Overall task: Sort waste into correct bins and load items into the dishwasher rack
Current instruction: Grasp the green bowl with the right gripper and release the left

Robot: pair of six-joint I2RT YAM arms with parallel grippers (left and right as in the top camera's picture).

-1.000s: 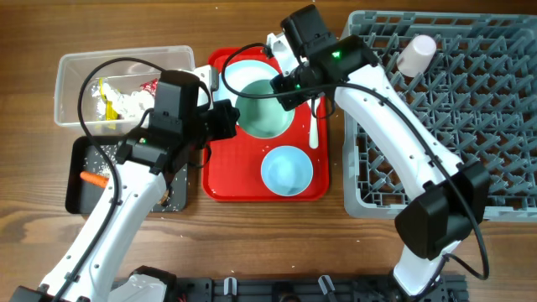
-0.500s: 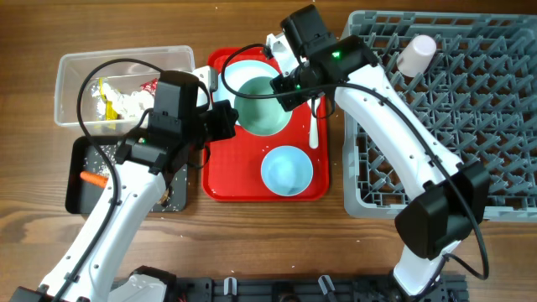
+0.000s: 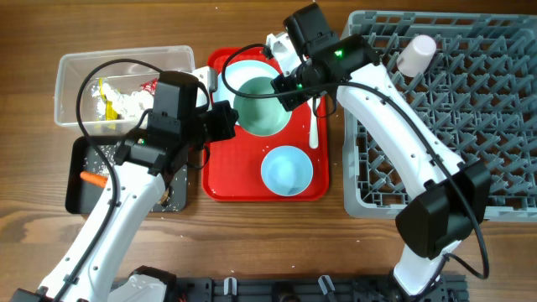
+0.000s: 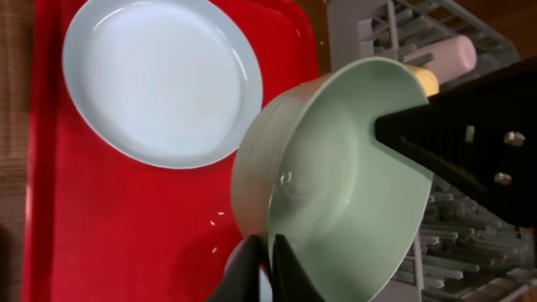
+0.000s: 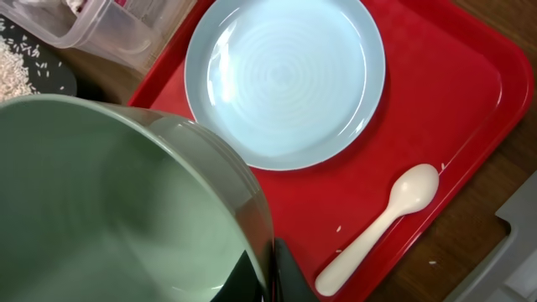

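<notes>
The pale green round bowl [image 3: 263, 109] is over the flat red plastic tray [image 3: 225, 180], partly covering the light blue round plate [image 5: 285, 80]; the left tool [image 4: 267, 267] pinches its rim; the right tool [image 5: 270, 270] pinches the opposite rim; a white plastic spoon [image 5: 377, 225] lies beside.

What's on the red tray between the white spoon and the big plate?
Nothing: only bare red tray lies between the spoon and the plate, as the right wrist view shows.
</notes>
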